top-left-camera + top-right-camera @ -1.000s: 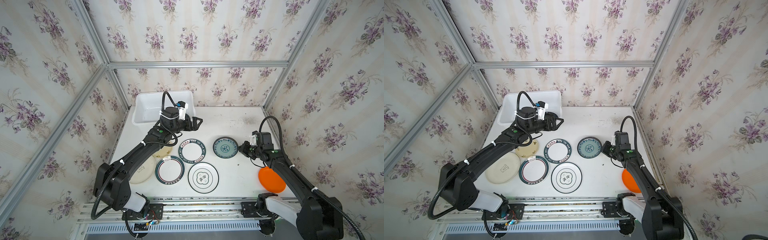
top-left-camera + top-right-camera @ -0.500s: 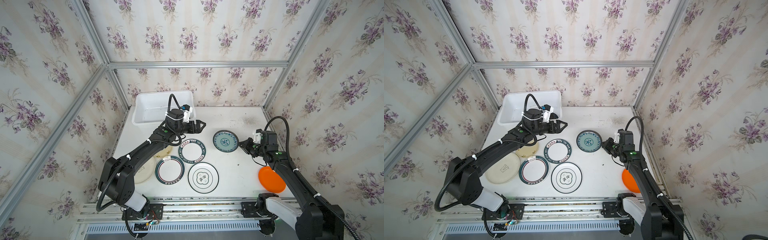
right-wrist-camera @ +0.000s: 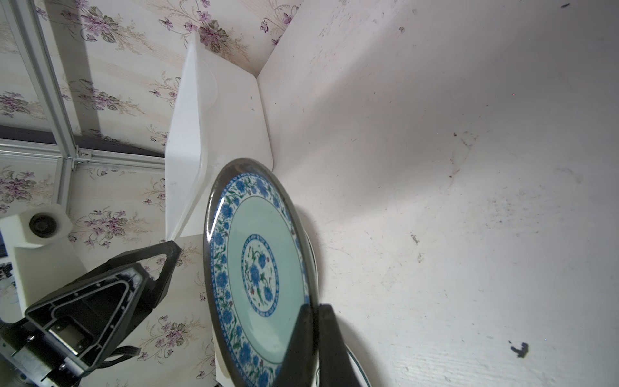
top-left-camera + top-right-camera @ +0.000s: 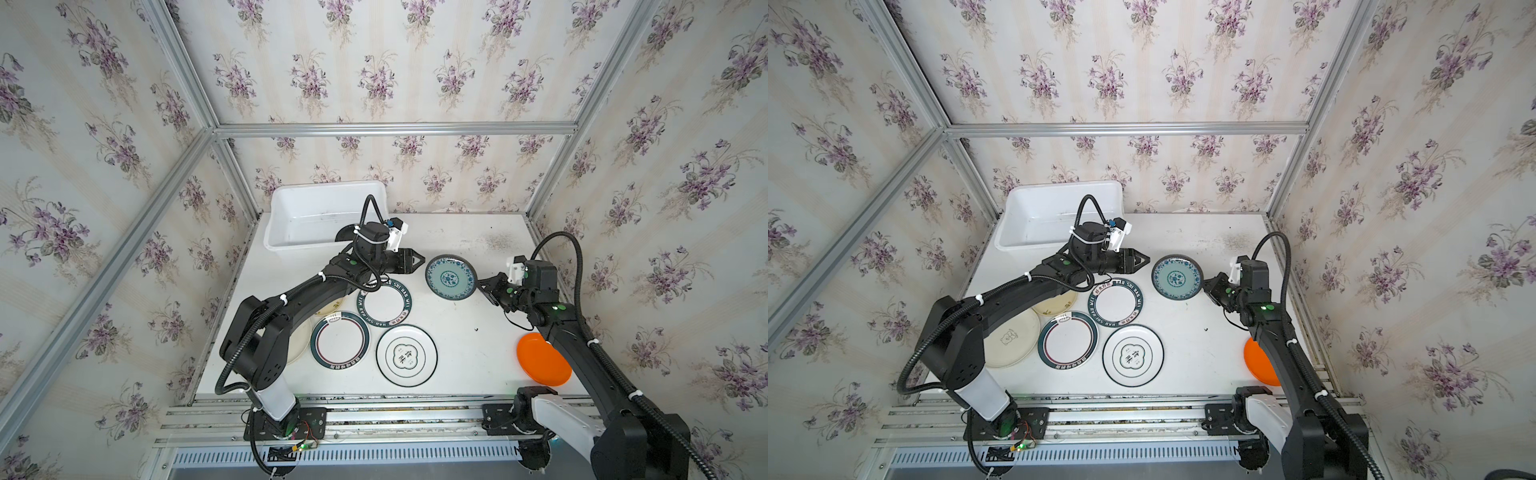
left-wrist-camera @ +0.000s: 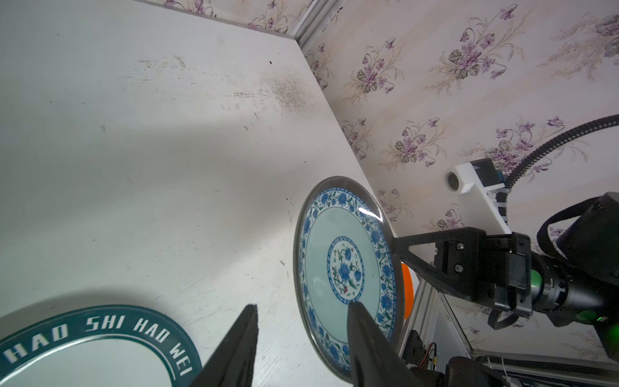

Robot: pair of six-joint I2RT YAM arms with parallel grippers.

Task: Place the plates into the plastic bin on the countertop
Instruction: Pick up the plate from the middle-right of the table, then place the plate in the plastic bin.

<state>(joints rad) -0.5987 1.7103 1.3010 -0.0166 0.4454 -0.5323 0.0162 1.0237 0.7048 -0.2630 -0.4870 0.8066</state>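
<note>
The blue-green patterned plate (image 4: 451, 276) (image 4: 1177, 276) hangs tilted above the countertop (image 4: 465, 332), with my right gripper (image 4: 482, 284) (image 3: 315, 306) shut on its right rim. My left gripper (image 4: 420, 262) (image 5: 303, 306) is open at the plate's left edge; in the left wrist view one finger (image 5: 363, 331) overlaps the plate (image 5: 341, 254) and I cannot tell if it touches. The white plastic bin (image 4: 291, 224) (image 3: 187, 134) stands at the back left. Several other plates lie flat near the front: a lettered green-rimmed one (image 4: 385, 305), a green-banded one (image 4: 340, 341) and a black-rimmed white one (image 4: 406, 355).
An orange plate (image 4: 540, 365) lies at the front right, partly under my right arm. Two cream plates (image 4: 1013, 338) (image 4: 1059, 303) lie under my left arm. A dark round edge (image 4: 344, 235) shows at the bin's near corner. Aluminium rails (image 4: 415, 409) edge the countertop.
My right gripper has raised the blue-green plate higher above the countertop. My left arm has swung from the bin toward the plate, and its jaws have narrowed.
</note>
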